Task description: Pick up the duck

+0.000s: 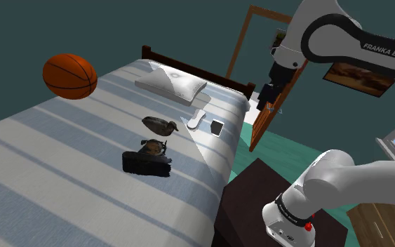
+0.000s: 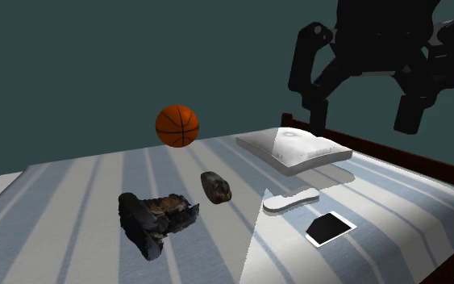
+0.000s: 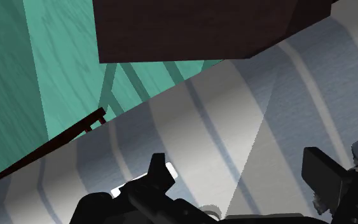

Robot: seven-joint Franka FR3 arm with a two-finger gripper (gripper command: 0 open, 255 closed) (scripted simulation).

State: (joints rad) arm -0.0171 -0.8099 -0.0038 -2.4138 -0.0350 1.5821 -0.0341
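The arm's white base (image 1: 292, 212) sits nearest, on the dark brown stand (image 1: 255, 193) at the shoulder view's lower right. The stand is just beside the long side edge of the bed (image 1: 62, 168).

From that view's left, an orange basketball (image 1: 69, 76) shows over the bed's far side edge. I cannot tell whether it touches the striped blue and white cover. A wide stretch of bare cover runs from there toward the middle.

Next comes a white pillow (image 1: 171, 83), lying just in front of the dark headboard (image 1: 147, 53). The duck (image 1: 160, 125) is nearer than the pillow and apart from it. It rests level on the cover about midway across the bed, dark brown, with bare cover all around it. Just nearer again is a black lumpy object (image 1: 146, 163) with a brown patch on top, close to the duck but not touching it.

To the duck's right lie a slim white object (image 1: 197, 119) and then a dark-screened tablet (image 1: 217, 127). The tablet is near the bed's right-hand edge. Beyond that edge are teal floor (image 1: 287, 144) and an open wooden door (image 1: 259, 131).

The gripper (image 1: 263, 105) hangs high above this edge, well apart from the duck. In the second exterior view its black fingers (image 2: 307, 74) spread wide with nothing between them. In the wrist view they stand apart over striped cover.
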